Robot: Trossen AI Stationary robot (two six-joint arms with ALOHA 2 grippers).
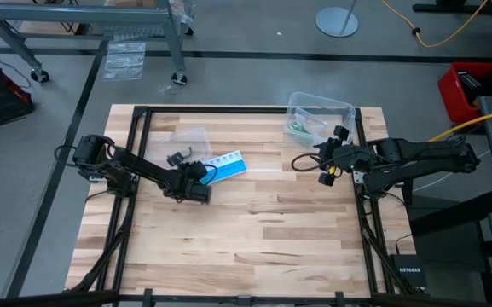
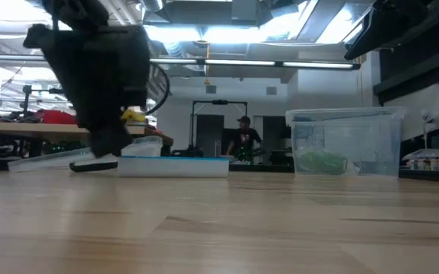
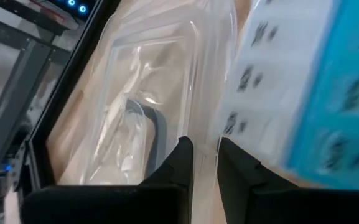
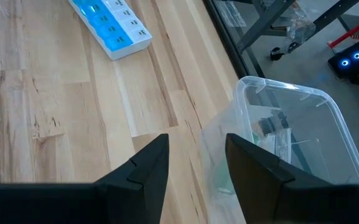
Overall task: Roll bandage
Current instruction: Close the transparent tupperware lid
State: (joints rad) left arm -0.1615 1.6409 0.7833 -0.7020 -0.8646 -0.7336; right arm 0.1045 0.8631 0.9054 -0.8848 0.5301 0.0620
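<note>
Worktop (image 1: 254, 239): light wooden planks with a black frame along its edges.

Clear plastic box (image 1: 318, 119): you find it at the far right corner of the worktop, open at the top. In the low view it stands upright with something green lying at its bottom.

Bandage (image 2: 322, 162): the green mass inside the clear plastic box, resting on the box floor; you see it again through the box wall in the right wrist view (image 4: 226, 180).

Pill organizer (image 1: 226, 165): blue and white, lying flat near the middle of the far half of the worktop.

Clear plastic lid (image 3: 139, 118): lying flat beside the pill organizer, towards the far left, with a dark item inside it.

Left gripper (image 3: 205, 163): low over the worktop at the near end of the pill organizer, by the lid. Its fingers stand close together with only a narrow gap between them; you cannot tell whether they pinch anything.

Right gripper (image 4: 198, 162): held above the worktop just beside the clear plastic box, on the side towards the worktop's middle. Its fingers are apart and hold nothing.
</note>
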